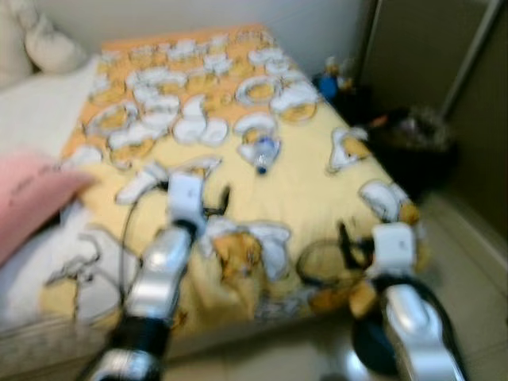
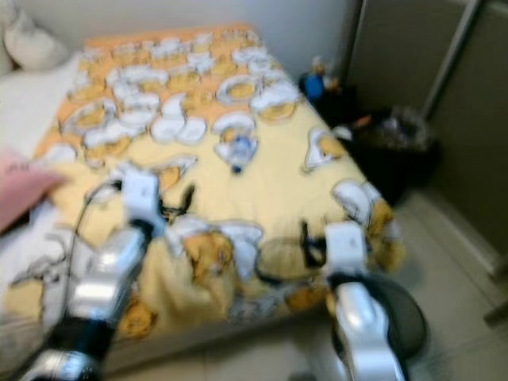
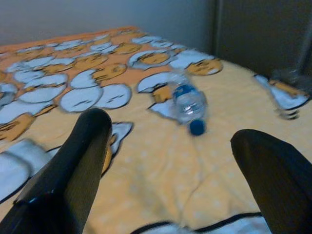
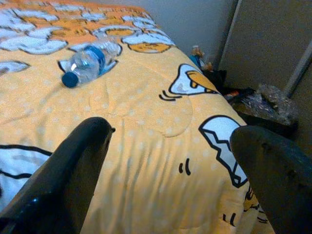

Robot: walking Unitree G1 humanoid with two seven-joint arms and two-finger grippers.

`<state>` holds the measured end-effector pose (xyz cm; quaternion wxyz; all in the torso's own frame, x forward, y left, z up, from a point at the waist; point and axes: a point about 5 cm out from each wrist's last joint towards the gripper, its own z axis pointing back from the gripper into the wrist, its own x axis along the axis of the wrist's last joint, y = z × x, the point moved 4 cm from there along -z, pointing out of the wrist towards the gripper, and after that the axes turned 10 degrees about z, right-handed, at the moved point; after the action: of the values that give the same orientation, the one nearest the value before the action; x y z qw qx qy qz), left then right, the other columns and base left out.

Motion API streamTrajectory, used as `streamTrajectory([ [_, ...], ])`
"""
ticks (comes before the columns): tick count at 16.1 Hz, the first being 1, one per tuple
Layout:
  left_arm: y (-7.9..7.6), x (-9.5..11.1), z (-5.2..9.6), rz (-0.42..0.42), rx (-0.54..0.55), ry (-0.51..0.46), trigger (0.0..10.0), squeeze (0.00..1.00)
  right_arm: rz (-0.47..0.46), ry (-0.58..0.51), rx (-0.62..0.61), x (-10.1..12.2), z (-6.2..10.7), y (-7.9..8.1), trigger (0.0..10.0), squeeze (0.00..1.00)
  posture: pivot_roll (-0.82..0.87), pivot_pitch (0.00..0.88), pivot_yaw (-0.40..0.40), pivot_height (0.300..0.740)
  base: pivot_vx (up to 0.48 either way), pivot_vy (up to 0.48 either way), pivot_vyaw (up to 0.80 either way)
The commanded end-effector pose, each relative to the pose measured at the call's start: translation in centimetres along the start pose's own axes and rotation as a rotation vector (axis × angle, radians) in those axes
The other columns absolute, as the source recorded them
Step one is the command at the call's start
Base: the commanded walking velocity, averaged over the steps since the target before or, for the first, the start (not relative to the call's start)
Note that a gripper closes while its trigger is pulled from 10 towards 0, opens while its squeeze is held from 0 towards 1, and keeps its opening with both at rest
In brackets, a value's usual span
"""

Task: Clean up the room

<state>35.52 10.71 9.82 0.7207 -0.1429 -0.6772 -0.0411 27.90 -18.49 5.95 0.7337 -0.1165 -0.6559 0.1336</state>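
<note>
While both grippers hover open, bottle (image 3: 187, 103) label reads illegibly.

One clear plastic bottle (image 1: 265, 151) with a blue cap lies on one yellow patterned bedspread (image 1: 302, 190). One pink cushion (image 1: 28, 198) sits at the bed's left edge, and one pale pillow (image 1: 51, 48) at its head. One black bin (image 1: 413, 147) stands beside the bed, and two grippers reach forward, the left gripper (image 3: 170, 161) and the right gripper (image 4: 170, 165).

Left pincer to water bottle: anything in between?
Nothing but bare yellow bedspread. The left wrist view shows the open left pincer facing the water bottle, which lies on its side.
</note>
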Motion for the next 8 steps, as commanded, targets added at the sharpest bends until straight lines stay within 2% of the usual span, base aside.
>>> streamTrajectory([
  [1,0.9,0.1,0.1,-0.024,0.009,0.002,10.0,0.00,-0.012,-0.011,0.018,0.5,-0.2,0.8,10.0,0.00,-0.21,0.000,0.104,0.725,0.368,0.307,-0.75],
  [2,0.6,0.0,0.0,-0.035,-0.006,0.009,10.0,0.00,-0.023,-0.009,0.014,0.4,0.0,0.7,10.0,0.00,-0.21,0.000,0.106,0.725,0.375,0.300,-0.76],
  [4,0.2,-0.3,-0.2,-0.065,-0.018,0.021,10.0,0.00,-0.034,-0.002,-0.010,0.1,0.2,0.4,10.0,0.00,-0.22,0.000,0.113,0.725,0.000,0.000,-0.75],
  [6,0.0,-0.4,-0.2,-0.051,-0.025,0.026,10.0,0.00,-0.023,-0.010,-0.037,0.2,0.3,0.0,10.0,0.00,-0.22,0.000,0.118,0.725,0.000,0.000,-0.75],
  [8,0.0,-0.4,-0.3,-0.045,-0.026,0.023,10.0,0.00,-0.020,-0.014,-0.055,0.3,0.3,-0.3,10.0,0.00,-0.23,0.000,0.120,0.725,0.000,0.000,0.00],
])
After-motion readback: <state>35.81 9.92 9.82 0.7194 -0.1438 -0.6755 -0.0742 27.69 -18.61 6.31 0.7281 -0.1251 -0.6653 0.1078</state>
